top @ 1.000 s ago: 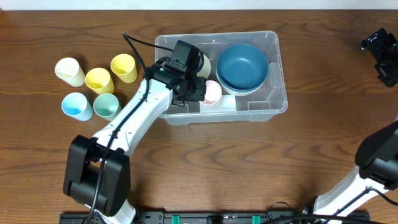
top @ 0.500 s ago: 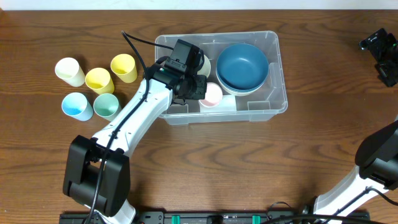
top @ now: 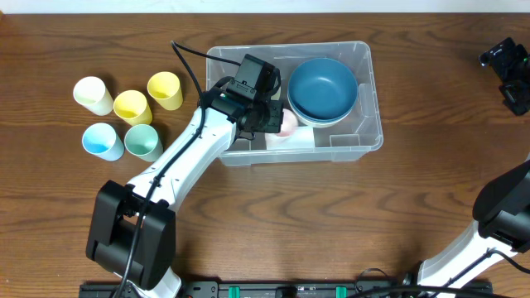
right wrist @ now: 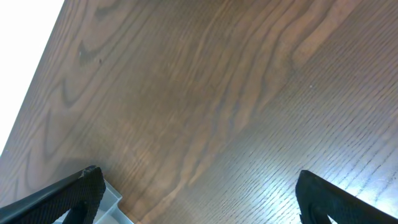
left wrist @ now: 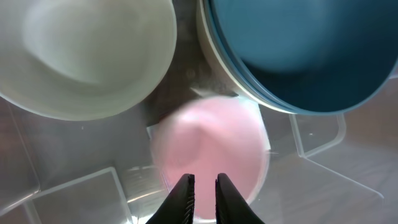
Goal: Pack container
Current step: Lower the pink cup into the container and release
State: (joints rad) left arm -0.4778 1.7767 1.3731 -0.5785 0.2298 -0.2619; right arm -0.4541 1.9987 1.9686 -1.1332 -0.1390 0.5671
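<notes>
1. Container. The large clear plastic rectangular container sits on the brown wooden table, just behind the table's centre. Its moulded inner ridges show in the left wrist view.

2. Contents. A stack of round bowls with a dark blue bowl on top fills the right half. A white round cup and a pink plastic cup stand in the left half, close together.

3. Left gripper. I read it inside the container, above the pink cup. The jaws are drawn in to a narrow slit at the cup's near rim and have just opened a little.

4. Right gripper. I read it parked at the table's far right edge, well apart from the container. The jaws are spread wide over bare wood, with nothing held.

5. Outside. Left of the container stand a cream plastic cup, a pale yellow plastic cup, a deeper yellow plastic cup, a light blue plastic cup and a mint green plastic cup.
</notes>
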